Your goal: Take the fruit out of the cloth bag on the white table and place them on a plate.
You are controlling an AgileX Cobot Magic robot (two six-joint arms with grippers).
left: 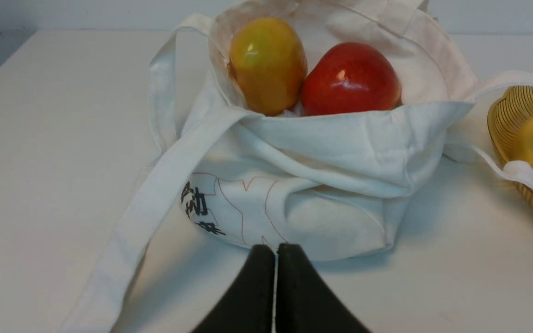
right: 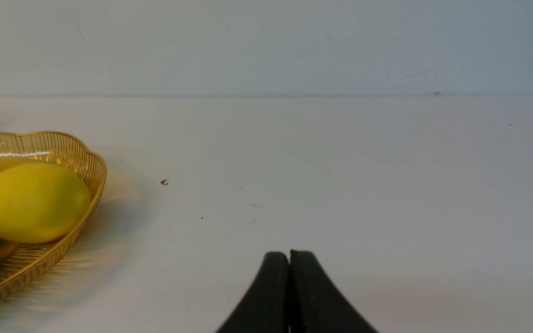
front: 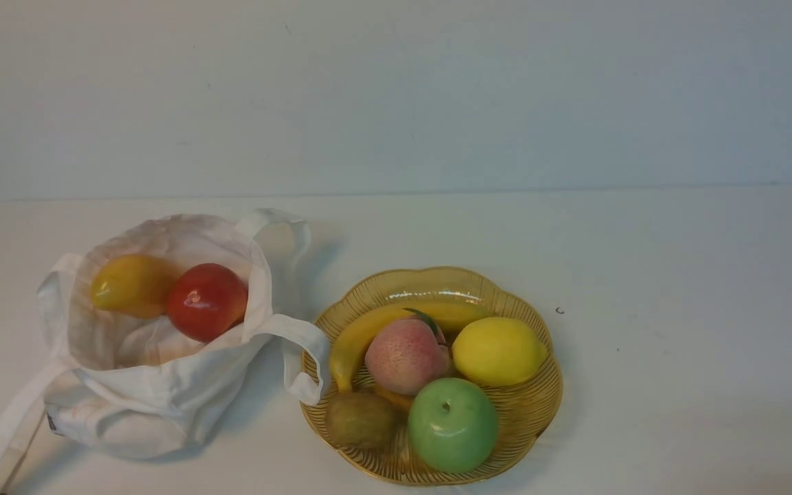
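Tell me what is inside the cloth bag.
Inside the cloth bag two fruits show: a red apple and a yellow-orange oval fruit, touching side by side. Fabric folds hide the bottom of the bag, so anything beneath them cannot be seen.

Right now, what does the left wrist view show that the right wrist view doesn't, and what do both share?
Only the left wrist view shows the cloth bag, with the red apple and the yellow-orange fruit inside it, and the shut left gripper. Only the right wrist view shows the lemon, the dark speck and the shut right gripper. Both show the plate and the white table.
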